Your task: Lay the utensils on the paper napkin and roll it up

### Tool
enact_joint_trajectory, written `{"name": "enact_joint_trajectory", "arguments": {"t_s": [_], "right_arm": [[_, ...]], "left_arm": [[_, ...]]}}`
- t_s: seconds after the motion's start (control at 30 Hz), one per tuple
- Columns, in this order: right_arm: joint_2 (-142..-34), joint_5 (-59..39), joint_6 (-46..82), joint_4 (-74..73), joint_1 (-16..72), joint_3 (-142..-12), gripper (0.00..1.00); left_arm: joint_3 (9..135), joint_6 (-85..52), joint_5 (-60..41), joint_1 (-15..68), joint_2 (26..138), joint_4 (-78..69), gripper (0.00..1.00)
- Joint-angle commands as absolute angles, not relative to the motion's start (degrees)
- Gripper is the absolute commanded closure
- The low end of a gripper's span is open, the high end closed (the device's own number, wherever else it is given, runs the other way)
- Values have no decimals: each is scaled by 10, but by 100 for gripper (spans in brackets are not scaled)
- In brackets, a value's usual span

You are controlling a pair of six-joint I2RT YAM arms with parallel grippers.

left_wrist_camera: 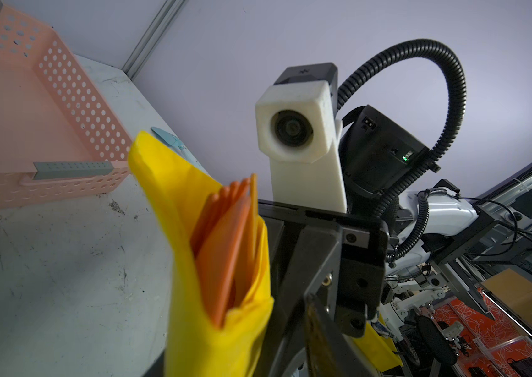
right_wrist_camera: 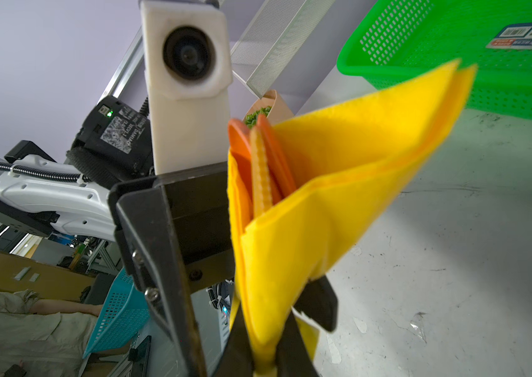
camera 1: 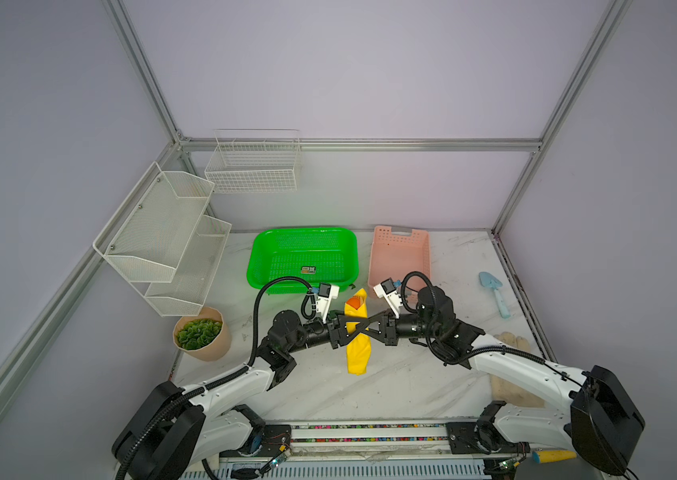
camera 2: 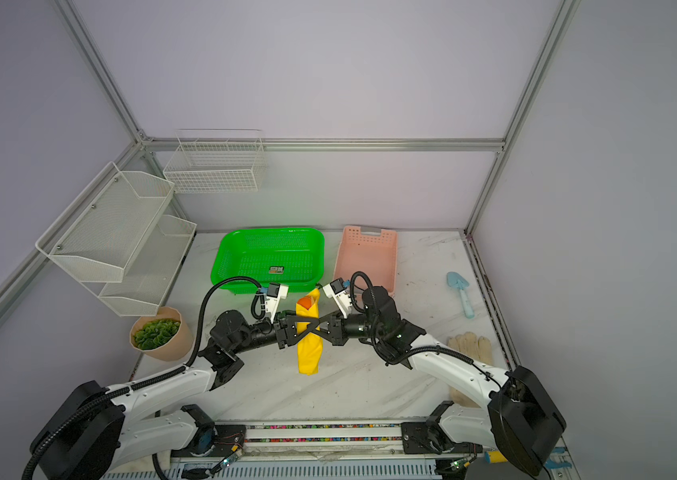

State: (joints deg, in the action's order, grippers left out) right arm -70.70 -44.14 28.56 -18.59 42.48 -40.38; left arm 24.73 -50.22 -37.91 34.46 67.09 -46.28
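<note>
The paper napkin [camera 1: 358,353], rolled into a yellow tube running far to near, is held in the air over the middle of the marble table [camera 1: 370,395]. Its far end is pointing at the gap between the green basket [camera 1: 259,266] and the pink basket [camera 1: 376,266]. The orange utensils [left_wrist_camera: 222,254] are poking out of that open far end. The right gripper [right_wrist_camera: 263,359] is pinching the napkin's paper tightly. The left gripper [camera 1: 359,325] is reaching across the roll, crossing the right one; whether it is grasping cannot be told.
</note>
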Motion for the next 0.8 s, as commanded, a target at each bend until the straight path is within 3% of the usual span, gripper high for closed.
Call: {"name": "enact_joint_trajectory", "arguments": {"t_s": [0.0, 0.37, 0.77], "right_arm": [[-696, -456, 270, -183, 432, -411, 90], [-693, -460, 267, -185, 432, -411, 90], [-695, -462, 265, -186, 433, -418, 88]], "left_arm": [[299, -509, -390, 336, 677, -514, 56], [299, -506, -399, 326, 683, -505, 78], [304, -508, -404, 324, 696, -510, 88]]}}
